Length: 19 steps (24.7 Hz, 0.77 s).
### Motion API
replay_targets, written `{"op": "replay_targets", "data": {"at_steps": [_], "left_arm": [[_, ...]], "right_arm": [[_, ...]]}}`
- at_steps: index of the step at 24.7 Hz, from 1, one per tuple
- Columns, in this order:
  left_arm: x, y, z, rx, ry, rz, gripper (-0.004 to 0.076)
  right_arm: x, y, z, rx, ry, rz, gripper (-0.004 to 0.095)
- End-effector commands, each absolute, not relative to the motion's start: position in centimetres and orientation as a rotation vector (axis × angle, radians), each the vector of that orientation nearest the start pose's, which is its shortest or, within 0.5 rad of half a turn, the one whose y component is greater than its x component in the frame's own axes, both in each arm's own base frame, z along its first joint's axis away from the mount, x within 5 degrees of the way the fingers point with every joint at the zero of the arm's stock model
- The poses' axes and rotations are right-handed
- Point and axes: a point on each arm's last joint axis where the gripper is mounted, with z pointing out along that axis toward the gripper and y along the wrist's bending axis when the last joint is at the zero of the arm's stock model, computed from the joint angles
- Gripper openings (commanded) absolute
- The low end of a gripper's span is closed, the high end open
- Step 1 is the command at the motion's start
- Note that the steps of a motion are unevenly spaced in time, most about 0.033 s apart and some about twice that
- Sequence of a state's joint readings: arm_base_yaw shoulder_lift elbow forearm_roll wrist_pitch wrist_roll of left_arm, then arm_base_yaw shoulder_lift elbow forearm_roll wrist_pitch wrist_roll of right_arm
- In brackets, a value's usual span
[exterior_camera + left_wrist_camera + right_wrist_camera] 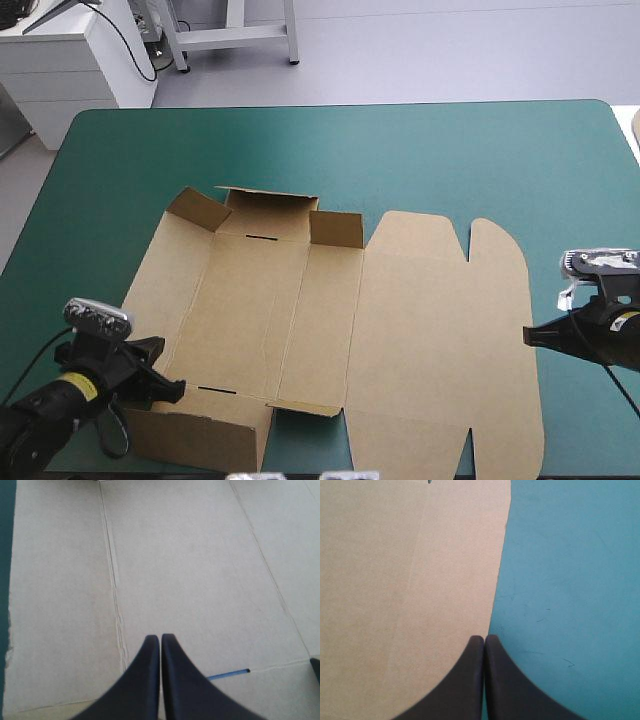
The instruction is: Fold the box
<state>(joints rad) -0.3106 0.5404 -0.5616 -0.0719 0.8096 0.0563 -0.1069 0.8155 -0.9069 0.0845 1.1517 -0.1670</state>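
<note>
From above, the brown box point(400, 330) is lying as an opened sheet across the middle of the teal-green table point(400, 150), reaching to its near edge. The sheet's right half is lying flat, while three short flaps point(265, 212) are standing up along its far left side and a wall point(200, 440) is rising at its near left corner. The left gripper point(170, 388) is hovering toward the table's near left corner, pointing in over that raised wall. The right gripper point(530, 337) is pointing in from the table's right edge, just beside the sheet's rounded right side. Along the left wrist, the left gripper point(160, 637) is showing its black fingers clenched into one pointed arch above the creased board, a narrow slot point(227, 674) lying just beside them; whether the tip is touching the board is hard to say. Along the right wrist, the right gripper point(484, 639) is likewise pressing its fingers together on nothing, its tip sitting over the line where the box's curved edge is meeting the bare cover.
</note>
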Motion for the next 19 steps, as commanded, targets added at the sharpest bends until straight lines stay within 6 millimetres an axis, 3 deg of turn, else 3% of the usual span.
{"op": "replay_targets", "data": {"at_steps": [1,8,12,14,15,19], "left_arm": [[11.8,-4.2,31.5,0.351,2.224,-0.22,-0.0008],[17.6,-5.4,32.0,0.42,2.394,-0.084,-0.0008],[20.6,-4.5,32.6,0.337,2.442,-0.041,-0.0006],[22.1,-1.9,32.9,0.232,2.482,-0.012,0.0],[22.5,0.4,32.9,0.136,2.517,-0.038,0.0],[21.7,6.4,31.7,-0.122,2.589,-0.301,0.0]], "right_arm": [[13.4,-0.6,35.0,-0.04,2.448,0.033,-0.0021],[13.5,-0.6,34.7,-0.039,2.443,0.036,-0.0021],[13.5,-0.6,34.7,-0.039,2.443,0.036,-0.0021],[13.5,-0.5,34.7,-0.039,2.443,0.039,-0.0021],[13.5,-0.5,34.7,-0.038,2.443,0.041,-0.0021],[13.5,-0.5,34.7,-0.036,2.438,0.05,-0.0021]]}}
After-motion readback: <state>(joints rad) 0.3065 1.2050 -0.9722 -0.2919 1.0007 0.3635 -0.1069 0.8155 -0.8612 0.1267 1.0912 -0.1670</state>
